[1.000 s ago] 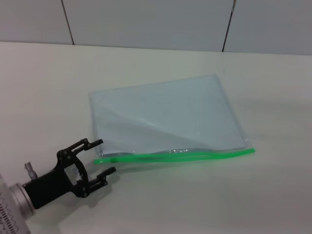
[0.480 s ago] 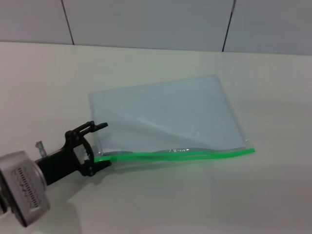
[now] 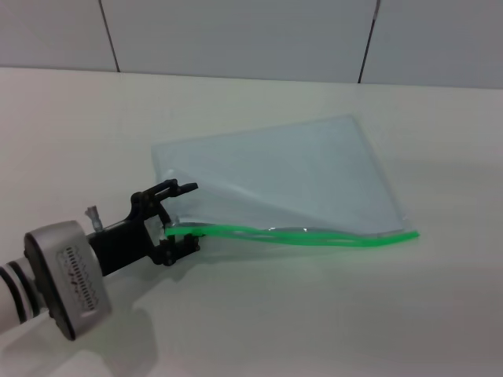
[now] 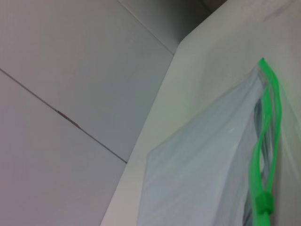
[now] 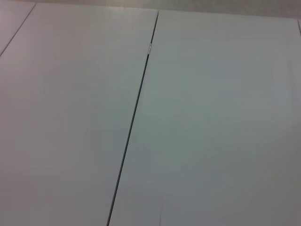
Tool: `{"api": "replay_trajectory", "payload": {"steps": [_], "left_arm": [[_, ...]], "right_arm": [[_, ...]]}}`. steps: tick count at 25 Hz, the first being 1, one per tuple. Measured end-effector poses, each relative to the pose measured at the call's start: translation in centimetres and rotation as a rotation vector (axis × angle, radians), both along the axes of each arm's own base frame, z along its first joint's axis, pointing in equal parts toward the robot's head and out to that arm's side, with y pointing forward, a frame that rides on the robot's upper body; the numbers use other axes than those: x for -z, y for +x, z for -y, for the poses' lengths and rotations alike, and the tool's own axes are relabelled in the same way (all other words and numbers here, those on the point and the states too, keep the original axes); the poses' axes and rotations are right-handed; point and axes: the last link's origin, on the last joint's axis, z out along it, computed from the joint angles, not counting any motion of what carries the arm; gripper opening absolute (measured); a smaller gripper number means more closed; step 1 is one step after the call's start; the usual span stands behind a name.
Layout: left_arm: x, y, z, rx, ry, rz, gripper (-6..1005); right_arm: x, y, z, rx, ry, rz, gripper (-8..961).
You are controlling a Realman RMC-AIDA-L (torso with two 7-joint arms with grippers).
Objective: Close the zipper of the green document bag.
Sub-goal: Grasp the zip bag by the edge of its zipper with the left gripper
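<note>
Lying flat, your translucent pale blue-grey plastic document bag [image 3: 279, 177] points its bright green zipper strip [image 3: 314, 236] left-to-right; left gripper [image 3: 182, 216] jaws stand open around its left end.

Table [image 3: 314, 314]: lying bare on every side of the bag, leaving open passage along its near edge and out to the right.
Bag [image 3: 291, 177]: lying flat mid-table, its left near corner being pushed along the surface.
Zipper [image 3: 314, 236]: running wavy along the near edge, the two green strips gaping apart in the left wrist view [image 4: 263, 141], slider [image 4: 264, 203] sitting at the end nearest that camera.
Left gripper [image 3: 182, 216]: occupying the left end of the zipper, fingers straddling the bag's corner, arm crossing the table's near left.
Wall [image 3: 236, 35]: standing behind the table's far edge, closing off that side.
</note>
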Motion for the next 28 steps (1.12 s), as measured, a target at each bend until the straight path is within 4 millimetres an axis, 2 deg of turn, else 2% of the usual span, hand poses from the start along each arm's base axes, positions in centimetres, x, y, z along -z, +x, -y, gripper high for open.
{"api": "replay_trajectory", "payload": {"steps": [10, 13, 18, 24, 28], "left_arm": [[0.3, 0.6, -0.5, 0.047, 0.02, -0.035, 700], [0.4, 0.8, -0.6, 0.054, 0.028, -0.03, 516], [0.4, 1.2, -0.8, 0.063, 0.032, -0.023, 279], [0.4, 1.3, -0.9, 0.07, 0.03, -0.024, 128], [0.4, 1.4, -1.0, 0.07, 0.032, -0.022, 93]], "right_arm": [[0.3, -0.2, 0.0, -0.015, -0.02, 0.008, 881], [0.6, -0.5, -0.2, -0.036, -0.047, 0.026, 881], [1.4, -1.2, -0.7, -0.079, -0.107, 0.068, 882], [1.9, -1.6, -1.2, -0.107, -0.152, 0.106, 882], [2.2, -1.7, -1.7, -0.104, -0.177, 0.119, 882]]}}
